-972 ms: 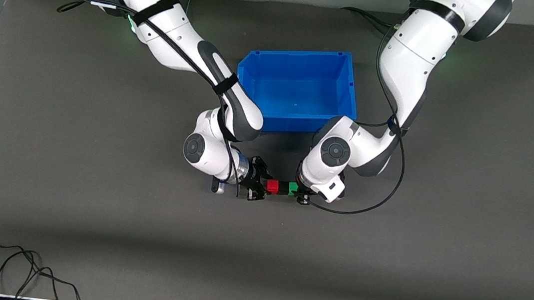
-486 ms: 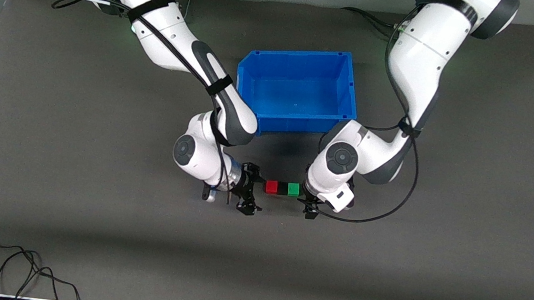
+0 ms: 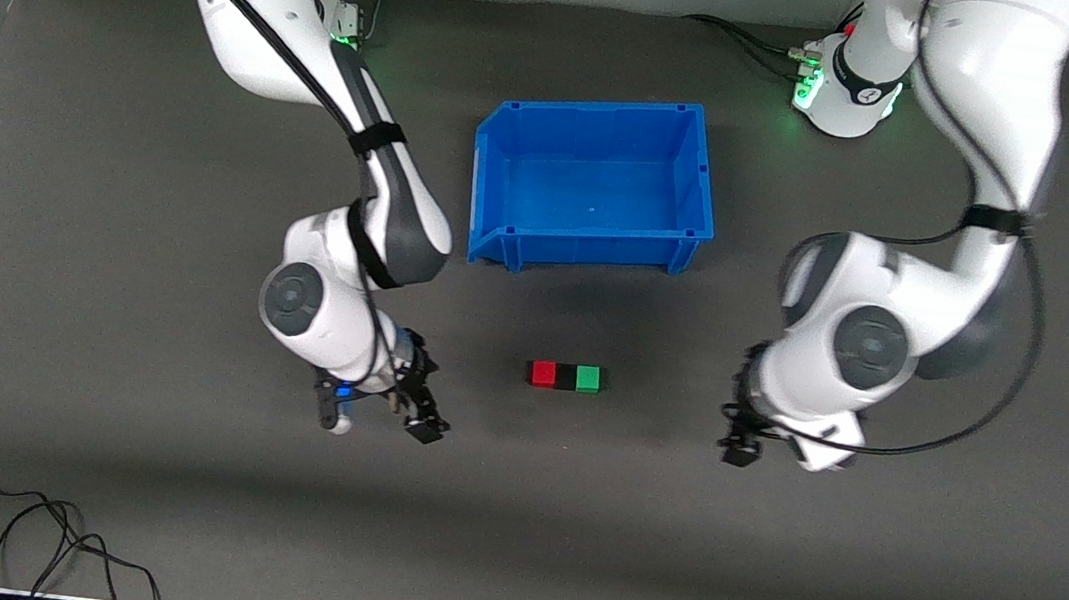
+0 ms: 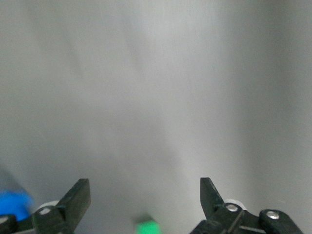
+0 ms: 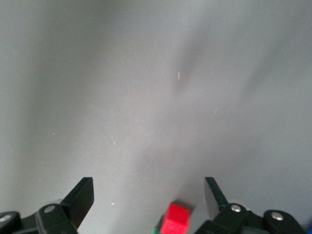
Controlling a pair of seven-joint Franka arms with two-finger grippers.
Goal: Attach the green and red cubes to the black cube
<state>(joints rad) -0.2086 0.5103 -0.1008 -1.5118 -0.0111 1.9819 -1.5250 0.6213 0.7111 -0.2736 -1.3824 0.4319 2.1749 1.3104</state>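
The red cube, black cube and green cube lie joined in one short row on the grey mat, nearer the front camera than the blue bin. My right gripper is open and empty, off the row's red end, toward the right arm's end of the table. My left gripper is open and empty, off the green end. The left wrist view shows its open gripper and the green cube. The right wrist view shows its open gripper and the red cube.
The blue bin is open and holds nothing; a blurred corner of it shows in the left wrist view. A black cable lies coiled at the mat's edge nearest the front camera, at the right arm's end.
Both grippers let go of the cube row and drew away from it toward their own ends of the table. The row has stayed in place on the mat.
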